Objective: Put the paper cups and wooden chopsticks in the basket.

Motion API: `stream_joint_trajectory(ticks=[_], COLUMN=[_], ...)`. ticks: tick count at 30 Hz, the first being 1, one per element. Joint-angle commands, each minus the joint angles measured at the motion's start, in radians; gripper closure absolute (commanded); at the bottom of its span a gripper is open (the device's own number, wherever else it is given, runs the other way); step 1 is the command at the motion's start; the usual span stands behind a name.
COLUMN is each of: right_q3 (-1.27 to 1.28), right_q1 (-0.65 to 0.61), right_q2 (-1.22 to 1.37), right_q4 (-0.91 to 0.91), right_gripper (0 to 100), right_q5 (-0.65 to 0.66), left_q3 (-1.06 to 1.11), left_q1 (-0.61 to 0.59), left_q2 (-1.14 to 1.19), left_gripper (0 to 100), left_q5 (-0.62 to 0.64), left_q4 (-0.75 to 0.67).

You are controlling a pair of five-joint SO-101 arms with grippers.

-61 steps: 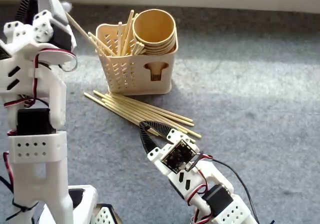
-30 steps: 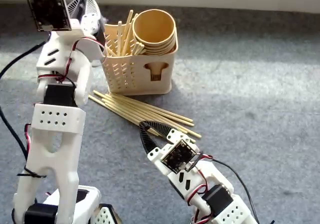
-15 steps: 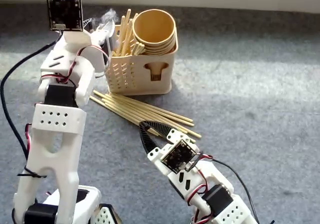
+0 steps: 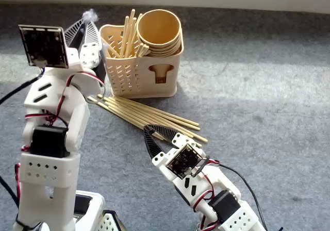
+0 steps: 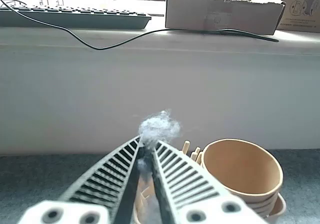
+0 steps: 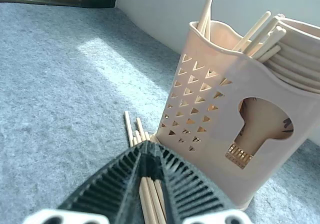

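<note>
At the upper middle of the high view, the basket (image 4: 142, 76) holds stacked paper cups (image 4: 159, 30) and several wooden chopsticks (image 4: 126, 35). Just below it, loose chopsticks (image 4: 149, 115) lie on the grey table (image 4: 258, 97). At upper left beside the basket, the left hand (image 4: 88, 22) has its fingers together, with a tuft of fluff (image 5: 159, 126) at the tip. At lower centre, the right hand (image 4: 148, 133) has its fingers together over the loose chopsticks.
</note>
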Motion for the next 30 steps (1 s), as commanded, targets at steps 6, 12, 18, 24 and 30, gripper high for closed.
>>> stream_joint_trajectory(ticks=[6,12,18,24,30], right_q3=[0.093,0.093,0.093,0.093,0.093], right_q1=[-0.002,-0.002,-0.002,-0.002,-0.002], right_q2=[-0.01,-0.01,-0.01,-0.01,-0.01], right_q4=[0.004,0.004,0.004,0.004,0.004], right_gripper=[99.3,99.3,99.3,99.3,99.3], right_q5=[0.011,0.011,0.011,0.011,0.011], left_q3=[0.2,0.392,0.618,0.814,0.952], left_q1=[-0.125,-0.228,-0.294,-0.332,-0.394], left_q2=[-0.259,-0.43,-0.636,-0.84,-0.926], left_gripper=[99,99,99,99,99], left_q5=[-0.008,-0.008,-0.006,-0.006,-0.006], left_q4=[0.0,0.002,0.002,0.002,0.003])
